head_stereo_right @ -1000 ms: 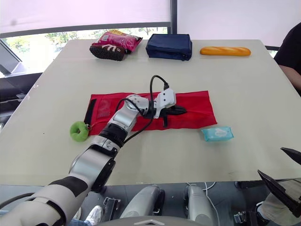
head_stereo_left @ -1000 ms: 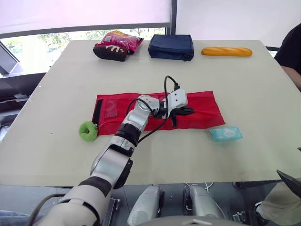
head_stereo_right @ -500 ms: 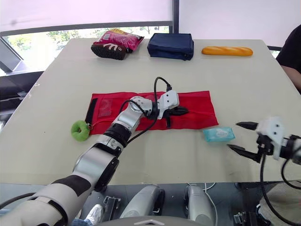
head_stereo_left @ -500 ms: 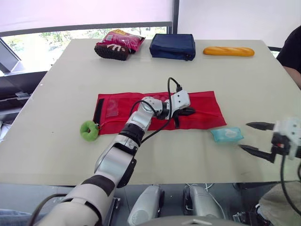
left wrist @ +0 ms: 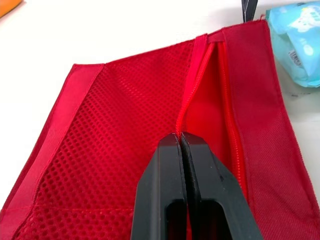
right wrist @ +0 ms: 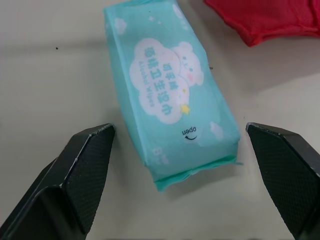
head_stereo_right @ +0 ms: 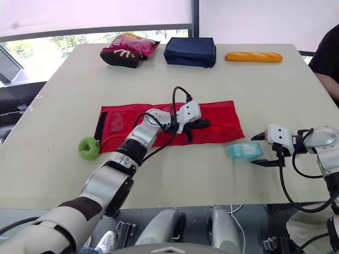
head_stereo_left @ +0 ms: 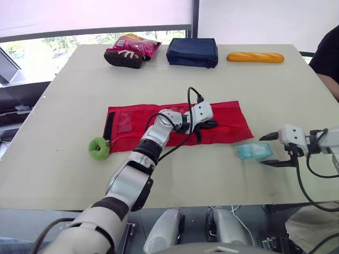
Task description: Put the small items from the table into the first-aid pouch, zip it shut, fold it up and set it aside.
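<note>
Our wide-open right gripper (right wrist: 178, 129) straddles the wipes (right wrist: 167, 85); we square it before closing, left gripper (left wrist: 180, 138) pinching the pouch (left wrist: 125, 125) lip

so the silver-and-grey left arm (head_stereo_left: 139, 161) is stretched way out forward and a bit toward the right, elbow nearly straight. a black cable (head_stereo_left: 187, 98) loops over its white wrist housing (head_stereo_left: 202, 111). the left gripper (head_stereo_left: 206, 127) is low and angled down. its two black fingers (left wrist: 167, 185) are pressed tight together with no gap, nipping the zipper edge of the red fabric pouch (left wrist: 115, 125). the right arm (head_stereo_right: 324, 142) is over at the right side, forearm roughly level and pointing toward the left, cable drooping under it. the right gripper (head_stereo_left: 263, 151) sits low with its black fingers (right wrist: 82, 170) spread wide apart, one farther out and one nearer the body.
</note>
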`<state>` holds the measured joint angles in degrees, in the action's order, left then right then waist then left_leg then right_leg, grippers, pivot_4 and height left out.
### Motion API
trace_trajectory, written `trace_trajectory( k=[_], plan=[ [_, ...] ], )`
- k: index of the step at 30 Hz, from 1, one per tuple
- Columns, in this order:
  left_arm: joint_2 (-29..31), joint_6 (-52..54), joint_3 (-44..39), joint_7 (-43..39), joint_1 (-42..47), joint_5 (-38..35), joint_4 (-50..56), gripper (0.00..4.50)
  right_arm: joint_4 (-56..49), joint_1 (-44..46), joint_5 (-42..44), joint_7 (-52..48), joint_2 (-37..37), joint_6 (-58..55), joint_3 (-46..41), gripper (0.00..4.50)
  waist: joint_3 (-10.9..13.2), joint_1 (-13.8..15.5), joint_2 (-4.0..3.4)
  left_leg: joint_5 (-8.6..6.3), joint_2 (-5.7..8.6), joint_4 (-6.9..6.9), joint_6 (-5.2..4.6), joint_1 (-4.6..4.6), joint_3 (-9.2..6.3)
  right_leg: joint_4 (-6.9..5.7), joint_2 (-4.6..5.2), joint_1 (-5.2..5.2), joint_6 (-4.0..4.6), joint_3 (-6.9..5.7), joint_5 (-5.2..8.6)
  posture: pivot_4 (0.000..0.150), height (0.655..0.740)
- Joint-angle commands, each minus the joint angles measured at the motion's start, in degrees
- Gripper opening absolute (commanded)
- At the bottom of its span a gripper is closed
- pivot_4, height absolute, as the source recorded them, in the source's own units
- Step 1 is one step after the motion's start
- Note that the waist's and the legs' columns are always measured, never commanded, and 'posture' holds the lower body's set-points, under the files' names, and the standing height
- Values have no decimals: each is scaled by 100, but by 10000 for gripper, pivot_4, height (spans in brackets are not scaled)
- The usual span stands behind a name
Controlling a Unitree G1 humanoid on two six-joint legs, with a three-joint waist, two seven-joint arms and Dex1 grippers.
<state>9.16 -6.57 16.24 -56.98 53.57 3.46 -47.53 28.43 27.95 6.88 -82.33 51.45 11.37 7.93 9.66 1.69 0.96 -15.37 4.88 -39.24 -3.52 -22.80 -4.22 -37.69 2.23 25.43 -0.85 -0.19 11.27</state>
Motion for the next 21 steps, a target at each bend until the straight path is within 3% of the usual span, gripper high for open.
trace_trajectory(
  k=[1,2,4,5,12,15,21],
  plan=[
    [24,-20,-47,39,-28,-8,289,0,361,115,-245,-163,-59,297,164,40930,0,-4,0,0,0,0,0,0,-1,0,0,0,0,-1,0,1500,7395],
    [36,-16,-53,44,-31,-7,298,0,382,138,-228,-193,-63,311,162,39891,0,-7,0,0,0,0,0,0,-1,-1,0,0,0,-1,0,1500,7395],
    [58,-7,-66,65,-24,-2,296,0,348,112,-159,-286,-7,312,119,29631,-1,-16,1,0,0,-1,0,0,-1,0,0,-1,0,-1,0,1500,7395],
    [64,-12,-70,76,-16,2,280,0,269,51,-96,-350,49,269,76,28434,-1,-38,1,0,0,-1,0,0,-1,0,0,-1,0,0,0,1500,7395],
    [8,-36,-29,81,-33,-2,257,0,-982,-845,621,-176,256,-755,-528,2499,-2,-22,-2,-1,0,-1,0,-4,-4,-1,2,1,1,-1,-1,1500,7395],
    [-32,-64,-17,78,-17,3,214,0,-1842,-1367,860,140,385,-1394,-840,813,-3,1,-3,-1,0,-1,0,-6,-5,-3,3,3,1,-1,-1,1500,7395],
    [-223,22,-58,75,64,-75,183,0,-4922,-2464,1371,1855,279,-3829,-1435,813,-4,15,-9,-1,-2,-3,0,-12,-4,-9,2,12,0,4,0,1500,7395]
  ],
)
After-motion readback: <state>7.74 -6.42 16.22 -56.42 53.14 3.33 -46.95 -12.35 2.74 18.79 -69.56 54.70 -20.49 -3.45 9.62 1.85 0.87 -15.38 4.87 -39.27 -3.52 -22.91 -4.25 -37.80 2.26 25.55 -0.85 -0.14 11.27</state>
